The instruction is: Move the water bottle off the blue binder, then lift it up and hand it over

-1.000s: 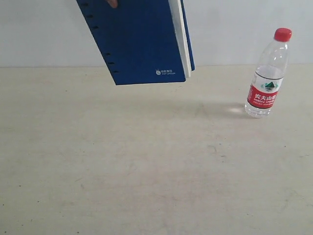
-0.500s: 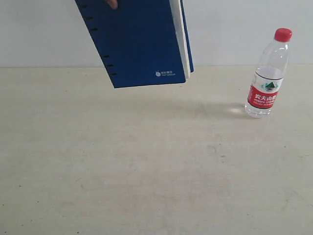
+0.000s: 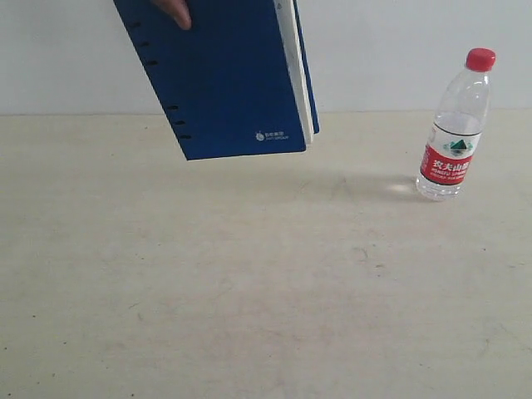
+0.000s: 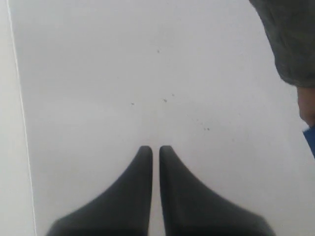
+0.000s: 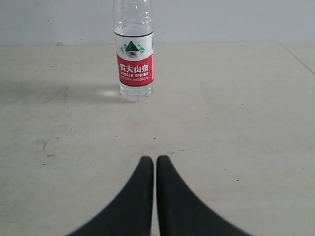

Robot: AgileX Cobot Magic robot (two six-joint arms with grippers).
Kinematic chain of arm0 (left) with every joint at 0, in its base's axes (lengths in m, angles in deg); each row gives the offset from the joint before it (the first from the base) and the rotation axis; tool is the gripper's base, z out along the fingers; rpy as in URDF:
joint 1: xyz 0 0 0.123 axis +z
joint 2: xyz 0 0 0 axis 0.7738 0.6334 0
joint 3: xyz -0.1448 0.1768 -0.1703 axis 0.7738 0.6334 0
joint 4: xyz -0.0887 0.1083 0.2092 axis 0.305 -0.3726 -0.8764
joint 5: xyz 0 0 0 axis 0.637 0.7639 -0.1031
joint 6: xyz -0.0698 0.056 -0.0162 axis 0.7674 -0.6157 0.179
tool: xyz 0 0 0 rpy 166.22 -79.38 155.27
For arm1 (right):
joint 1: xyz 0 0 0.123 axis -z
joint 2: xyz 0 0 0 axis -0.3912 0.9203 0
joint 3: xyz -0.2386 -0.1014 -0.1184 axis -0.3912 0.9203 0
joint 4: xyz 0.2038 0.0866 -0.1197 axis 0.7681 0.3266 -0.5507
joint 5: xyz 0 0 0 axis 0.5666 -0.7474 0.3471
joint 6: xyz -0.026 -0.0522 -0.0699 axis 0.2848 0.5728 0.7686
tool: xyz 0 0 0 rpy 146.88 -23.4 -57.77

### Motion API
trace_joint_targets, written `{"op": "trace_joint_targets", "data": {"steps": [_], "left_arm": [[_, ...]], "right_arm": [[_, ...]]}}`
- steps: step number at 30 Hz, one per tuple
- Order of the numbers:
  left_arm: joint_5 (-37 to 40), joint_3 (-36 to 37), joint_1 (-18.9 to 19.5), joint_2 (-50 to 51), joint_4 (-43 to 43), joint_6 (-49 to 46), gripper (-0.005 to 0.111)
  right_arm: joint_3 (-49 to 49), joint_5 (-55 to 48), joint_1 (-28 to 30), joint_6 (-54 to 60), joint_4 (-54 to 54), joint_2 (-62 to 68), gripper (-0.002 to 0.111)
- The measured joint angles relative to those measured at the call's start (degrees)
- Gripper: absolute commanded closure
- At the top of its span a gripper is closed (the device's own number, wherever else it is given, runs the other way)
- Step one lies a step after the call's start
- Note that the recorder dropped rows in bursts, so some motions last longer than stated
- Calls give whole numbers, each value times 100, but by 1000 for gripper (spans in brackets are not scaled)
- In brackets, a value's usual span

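The water bottle (image 3: 455, 125), clear with a red cap and red-and-white label, stands upright on the table at the right of the exterior view. The blue binder (image 3: 220, 75) hangs tilted in the air at the upper left, held by a person's fingers (image 3: 174, 12) at its top edge. In the right wrist view the water bottle (image 5: 134, 54) stands ahead of my right gripper (image 5: 155, 160), which is shut and empty, well short of it. My left gripper (image 4: 155, 149) is shut over a plain white surface, holding nothing. Neither gripper shows in the exterior view.
The beige table (image 3: 249, 283) has a pale wall behind it. A dark sleeve (image 4: 290, 39) and a bit of skin show at the edge of the left wrist view. A thin seam (image 4: 19, 123) runs along the white surface there.
The blue binder has moved slightly left and lower in the person's hand, and the fingers now show further down its top edge. The bottle has not moved.
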Motion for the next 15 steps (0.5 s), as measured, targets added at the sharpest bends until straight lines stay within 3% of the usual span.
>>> {"op": "trace_joint_targets", "data": {"steps": [6,9,12,13,15], "left_arm": [[416,-577,0,0,-340,1223,102],[1032,-604,-24,56,-1877,3290,102],[1630,-422,-38,115,-4178,5524,102],[1929,-127,-38,115,-5393,6821,102],[2163,238,-38,104,-5999,7643,102]], "right_arm": [[0,0,0,0,0,0,109],[0,0,0,0,0,0,109],[0,0,0,0,0,0,109],[0,0,0,0,0,0,109],[0,0,0,0,0,0,109]]}}
